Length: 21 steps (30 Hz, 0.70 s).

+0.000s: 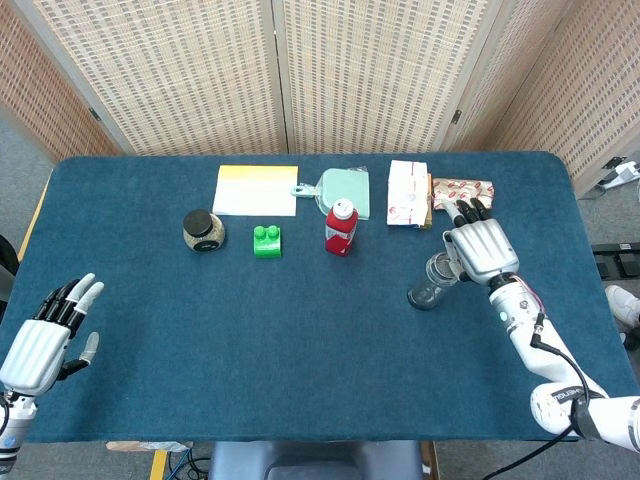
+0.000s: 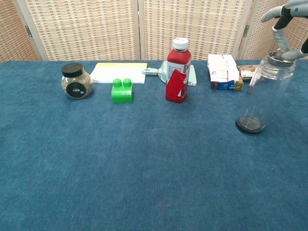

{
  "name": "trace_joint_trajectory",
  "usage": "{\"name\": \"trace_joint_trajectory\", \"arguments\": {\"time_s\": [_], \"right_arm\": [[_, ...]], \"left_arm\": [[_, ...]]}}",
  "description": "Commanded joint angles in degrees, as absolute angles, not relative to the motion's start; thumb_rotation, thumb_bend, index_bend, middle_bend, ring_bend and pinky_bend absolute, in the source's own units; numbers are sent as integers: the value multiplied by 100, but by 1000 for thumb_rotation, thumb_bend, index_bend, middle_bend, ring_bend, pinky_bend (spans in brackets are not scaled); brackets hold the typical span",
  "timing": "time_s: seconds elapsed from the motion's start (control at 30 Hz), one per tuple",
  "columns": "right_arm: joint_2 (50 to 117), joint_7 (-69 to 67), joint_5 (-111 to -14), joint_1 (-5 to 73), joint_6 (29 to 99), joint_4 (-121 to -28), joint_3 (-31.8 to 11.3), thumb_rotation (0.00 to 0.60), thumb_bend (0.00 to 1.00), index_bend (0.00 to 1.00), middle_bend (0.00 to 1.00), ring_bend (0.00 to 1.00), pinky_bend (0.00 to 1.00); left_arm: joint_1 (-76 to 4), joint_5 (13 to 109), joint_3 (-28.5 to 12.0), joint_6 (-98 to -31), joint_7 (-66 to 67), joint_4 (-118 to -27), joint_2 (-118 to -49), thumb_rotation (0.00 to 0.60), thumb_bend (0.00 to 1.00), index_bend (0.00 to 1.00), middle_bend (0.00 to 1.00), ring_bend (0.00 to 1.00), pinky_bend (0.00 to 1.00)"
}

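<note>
Clear jar (image 1: 432, 281) upright on the blue table (image 1: 300, 340), well to the right of the red bottle (image 1: 340, 227) and a little nearer the front edge. Right hand (image 1: 478, 248) poised over the jar's mouth, fingers (image 2: 279, 36) touching the rim from above in the chest view; whether actually gripped or merely rested on, impossible to tell. Behind the jar, toward the screen: white packet (image 1: 408, 193) and patterned snack bag (image 1: 463, 189), fingertips of the right hand reaching up to the bag in the head view. Left of the red bottle: green block (image 1: 267, 241), then dark-lidded spice jar (image 1: 204, 230). Behind the red bottle: pale green dustpan (image 1: 345, 191) and yellow-edged pad (image 1: 256, 189). Left hand (image 1: 45, 336) far from the red bottle, at the table's front left corner, released, fingers spread, holding nothing
</note>
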<state>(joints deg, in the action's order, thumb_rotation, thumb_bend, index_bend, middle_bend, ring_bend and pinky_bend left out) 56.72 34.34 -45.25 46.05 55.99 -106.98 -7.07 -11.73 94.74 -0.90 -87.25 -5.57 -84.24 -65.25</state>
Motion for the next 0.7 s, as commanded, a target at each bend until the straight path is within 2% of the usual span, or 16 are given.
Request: {"name": "trace_joint_trajectory", "arguments": {"time_s": [0.03,0.33,0.53,0.7], "right_arm": [[5645,3381,-4589,4568,5611,-10706,-678,600,355,632,22,0,0],[5585,3509,-4393,4609,5529,-10716,-561,600,343,427,0,0,0],[5577,3461,-4377,4640,5559,-10747,-602,600,342,376,0,0,0],[5536,3453,-4403,4649,5614,-10818,-622,600,342,371,0,0,0]], "left_arm": [[-1173,9475,-89,-8722,-553,-8424,-6527,600,494,0,4,0,103],[-1161,9485,-97,-8758,-538,-8431,-6529,600,494,0,5,0,103],[-1166,9482,-92,-8736,-539,-8435,-6525,600,495,0,5,0,103],[-1161,9491,-88,-8743,-532,-8446,-6523,600,495,0,6,0,103]]}}
